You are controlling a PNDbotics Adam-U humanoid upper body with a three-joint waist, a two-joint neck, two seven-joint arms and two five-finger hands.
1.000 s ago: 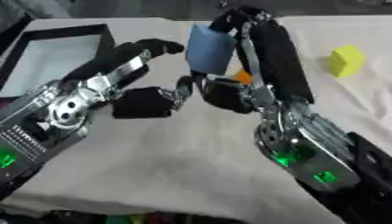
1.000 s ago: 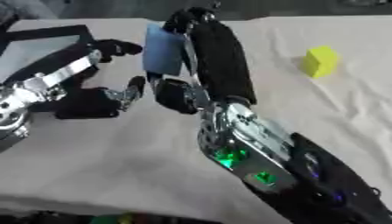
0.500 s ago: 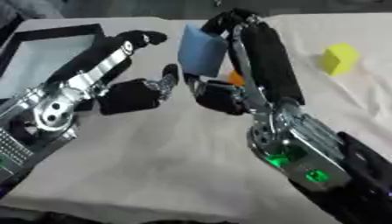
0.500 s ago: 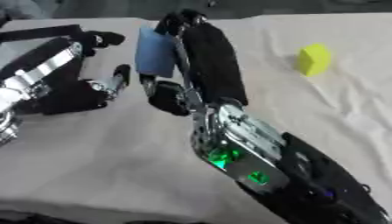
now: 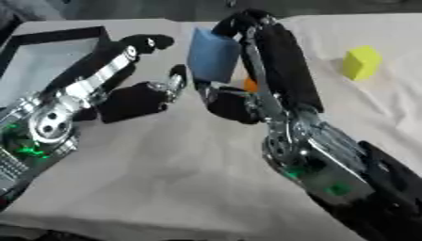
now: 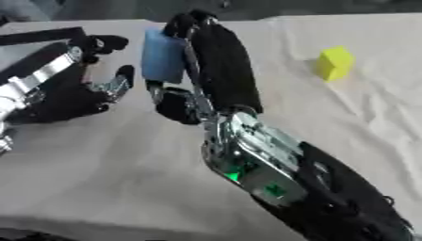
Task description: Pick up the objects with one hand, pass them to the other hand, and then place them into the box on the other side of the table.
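At centre, toward twelve o'clock, your right hand holds a blue block up off the cloth, with fingers curled over its far edge and the thumb low against its near side. Just behind the block, at about four o'clock from it, a small orange thing peeks out between the hand's fingers; you cannot tell what it is or whether it is held.

Your left hand sits at nine o'clock from the block, spread wide: the long fingers point up toward two o'clock and the thumb reaches toward the block's lower edge, near it but apart. Nothing lies in that hand.

Over at ten o'clock, behind the left hand, is the box, black-rimmed with a pale floor. Part of it is hidden by your left arm, so you cannot see all of its inside.

Out at two o'clock, well apart from both hands, a yellow block stands on the cloth.

Your right forearm runs down to five o'clock, green lights showing on its casing.
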